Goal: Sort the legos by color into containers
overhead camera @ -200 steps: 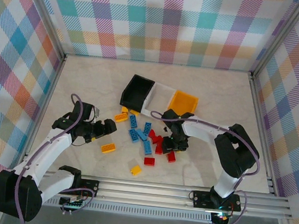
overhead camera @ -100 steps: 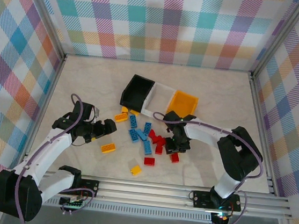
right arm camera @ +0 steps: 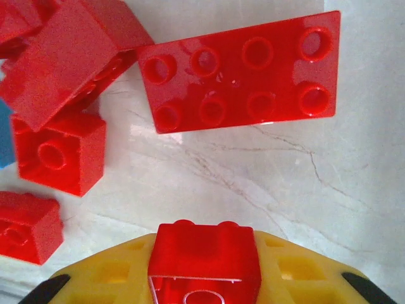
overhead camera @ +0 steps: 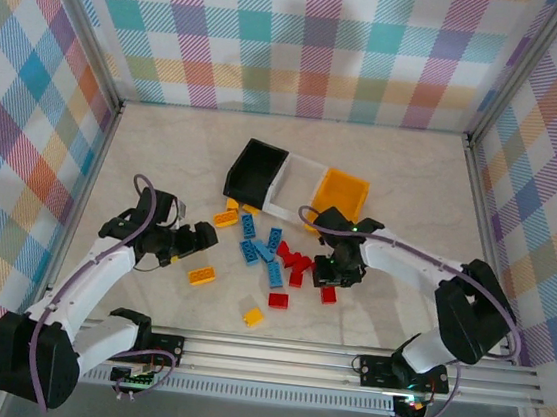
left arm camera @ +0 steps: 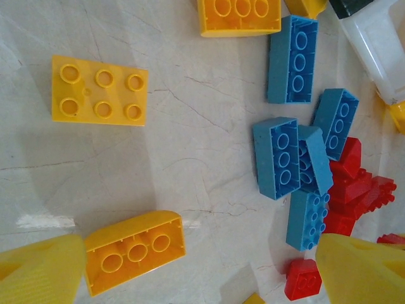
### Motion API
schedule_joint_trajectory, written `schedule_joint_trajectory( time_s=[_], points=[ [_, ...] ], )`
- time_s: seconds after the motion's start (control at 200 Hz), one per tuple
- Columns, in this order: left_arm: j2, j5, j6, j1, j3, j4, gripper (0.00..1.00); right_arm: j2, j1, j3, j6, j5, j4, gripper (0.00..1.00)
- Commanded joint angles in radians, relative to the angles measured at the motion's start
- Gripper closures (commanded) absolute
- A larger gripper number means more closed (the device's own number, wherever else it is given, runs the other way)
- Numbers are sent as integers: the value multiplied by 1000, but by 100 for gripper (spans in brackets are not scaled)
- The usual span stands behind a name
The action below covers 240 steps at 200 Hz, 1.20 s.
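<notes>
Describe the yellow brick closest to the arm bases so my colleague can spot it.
On the table, find the pile of blue and red bricks in the middle. Between it and the rail lies a lone yellow brick, nearer that rail than any other, touching nothing.

bottom centre: small red brick (right arm camera: 204, 253) pinched between the yellow fingers (right arm camera: 297, 278), eight-stud red brick (right arm camera: 243, 71) lying studs-up on the bench (right arm camera: 329, 183) upper right, other red bricks (right arm camera: 63, 57) jumbled down the left edge.
</notes>
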Motion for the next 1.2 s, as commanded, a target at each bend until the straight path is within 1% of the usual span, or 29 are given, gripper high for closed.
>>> schedule_joint_trajectory(
  time_s=[0.0, 0.265, 0.585, 0.885, 1.025, 1.195],
  points=[
    [12, 33, 0, -10, 26, 26, 7, -48, 5, 37, 49, -37, -37, 71],
    [49, 104, -10, -10, 52, 76, 7, -87, -18, 130, 67, -67, -68, 71],
    [78, 162, -14, -10, 64, 105, 7, -109, -105, 222, 86, -129, -78, 71],
    [94, 211, -12, -11, 56, 127, 7, -118, -182, 266, 101, -179, -75, 71],
    [97, 224, -12, -11, 42, 128, 7, -99, -220, 302, 99, -187, -78, 71],
    [94, 234, -7, -11, 33, 117, 7, -37, -265, 381, 90, -168, -90, 71]
  ],
)
